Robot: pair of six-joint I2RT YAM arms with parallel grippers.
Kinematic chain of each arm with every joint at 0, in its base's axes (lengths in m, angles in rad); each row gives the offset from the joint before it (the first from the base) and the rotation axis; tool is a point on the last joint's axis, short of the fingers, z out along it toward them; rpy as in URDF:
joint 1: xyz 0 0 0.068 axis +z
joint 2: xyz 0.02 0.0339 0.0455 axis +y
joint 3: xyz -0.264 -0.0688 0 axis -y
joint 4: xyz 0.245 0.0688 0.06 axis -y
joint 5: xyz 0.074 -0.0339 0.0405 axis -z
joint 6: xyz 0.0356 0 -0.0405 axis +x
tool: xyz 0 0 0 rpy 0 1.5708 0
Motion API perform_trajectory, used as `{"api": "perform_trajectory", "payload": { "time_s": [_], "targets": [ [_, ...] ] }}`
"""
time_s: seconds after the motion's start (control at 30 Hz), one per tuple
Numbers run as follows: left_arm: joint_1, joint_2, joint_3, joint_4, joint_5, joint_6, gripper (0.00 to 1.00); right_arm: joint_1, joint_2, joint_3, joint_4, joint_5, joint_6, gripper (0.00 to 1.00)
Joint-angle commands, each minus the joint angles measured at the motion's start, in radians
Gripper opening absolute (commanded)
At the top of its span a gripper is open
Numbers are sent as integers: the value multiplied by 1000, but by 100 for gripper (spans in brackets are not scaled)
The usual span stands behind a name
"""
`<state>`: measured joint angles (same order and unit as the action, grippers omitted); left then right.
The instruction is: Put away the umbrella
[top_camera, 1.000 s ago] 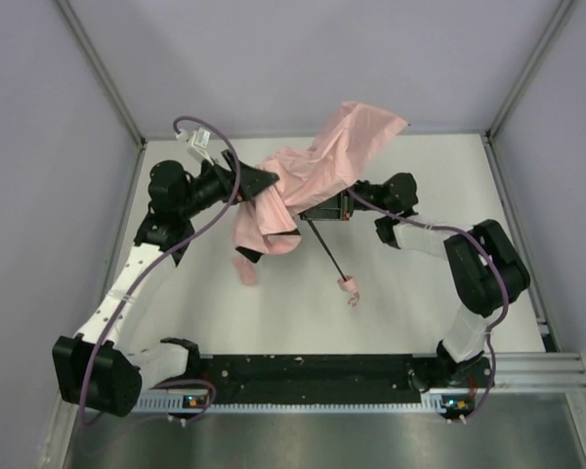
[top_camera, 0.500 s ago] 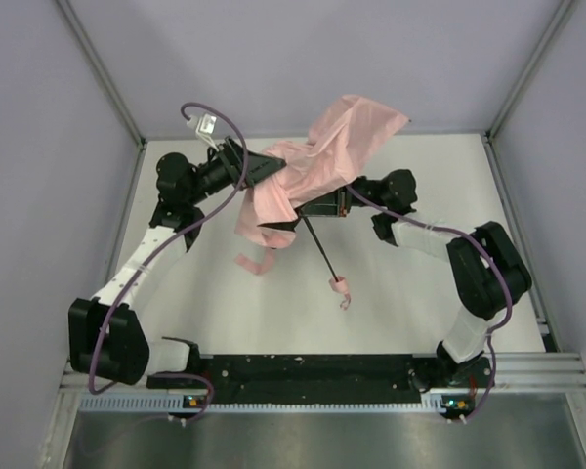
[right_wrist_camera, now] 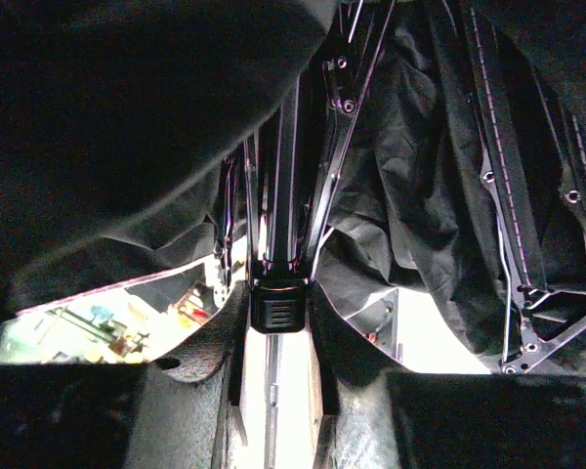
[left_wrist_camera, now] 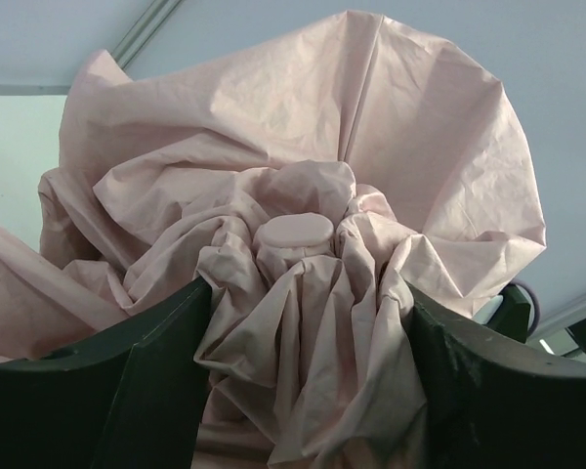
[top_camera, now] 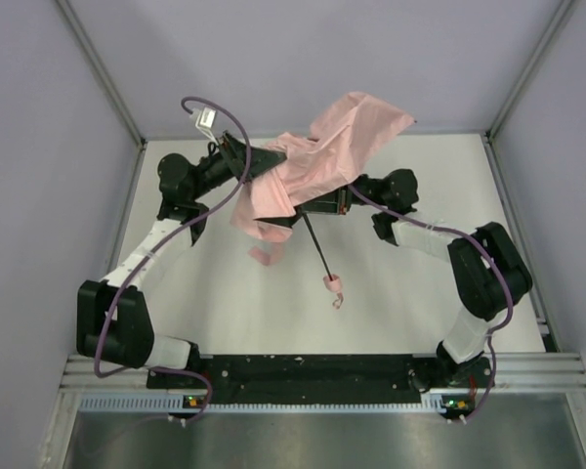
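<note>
The pale pink umbrella (top_camera: pixel 324 161) hangs half-collapsed above the white table (top_camera: pixel 420 293), held by my right gripper. Its thin black shaft (top_camera: pixel 317 249) slants down toward the near side and ends in the small pink handle (top_camera: pixel 333 285) with its strap. My left gripper (top_camera: pixel 259 168) is closing on the bunched fabric; in the left wrist view (left_wrist_camera: pixel 308 293) its dark fingers (left_wrist_camera: pixel 161 337) are either side of a fold below the round top cap (left_wrist_camera: pixel 295 233). My right gripper (top_camera: pixel 314 207) is under the canopy, shut (right_wrist_camera: pixel 276 327) on the black runner (right_wrist_camera: pixel 276 305) on the shaft, among the ribs (right_wrist_camera: pixel 498 127).
Grey enclosure walls with metal corner posts (top_camera: pixel 103 73) close in the table on three sides. A purple cable (top_camera: pixel 220 106) loops above the left wrist. A black rail (top_camera: pixel 313 371) runs along the near edge between the arm bases.
My left arm has swung toward the back and right, pushing the fabric with it. The dangling pink strip has risen and moved right. The handle has shifted a little left.
</note>
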<state>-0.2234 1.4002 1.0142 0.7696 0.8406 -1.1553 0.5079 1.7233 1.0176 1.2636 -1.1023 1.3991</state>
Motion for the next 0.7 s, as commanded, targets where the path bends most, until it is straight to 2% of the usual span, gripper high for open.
{"api": "perform_trajectory", "payload": {
  "time_s": [0.0,0.07,0.13,0.2,0.23,0.27,0.43,0.5,0.57,0.67],
  "targets": [
    [-40,3,73,54,28,-3,69,37,-54,61,148,-31,-28,0],
    [-53,22,107,10,46,9,48,37,-57,65,134,-34,-38,0],
    [-54,31,103,42,37,-23,30,37,-62,61,114,-22,-55,0],
    [-53,42,96,60,40,-58,5,34,-71,41,82,7,-66,0],
    [-53,45,109,44,48,-55,0,27,-74,23,83,28,-65,0],
    [-51,40,113,13,48,-44,0,17,-82,-2,82,57,-60,4],
    [-45,11,129,-23,19,-1,0,-23,-161,-134,-47,191,-123,52],
    [-37,8,139,-29,12,0,0,-37,-212,-178,-113,214,-173,65],
    [-24,6,153,-38,11,-3,0,-52,-266,-227,-185,254,-219,75],
    [10,-12,152,-35,-21,-11,0,-89,-323,-321,-182,303,-209,82]
  ]
}}
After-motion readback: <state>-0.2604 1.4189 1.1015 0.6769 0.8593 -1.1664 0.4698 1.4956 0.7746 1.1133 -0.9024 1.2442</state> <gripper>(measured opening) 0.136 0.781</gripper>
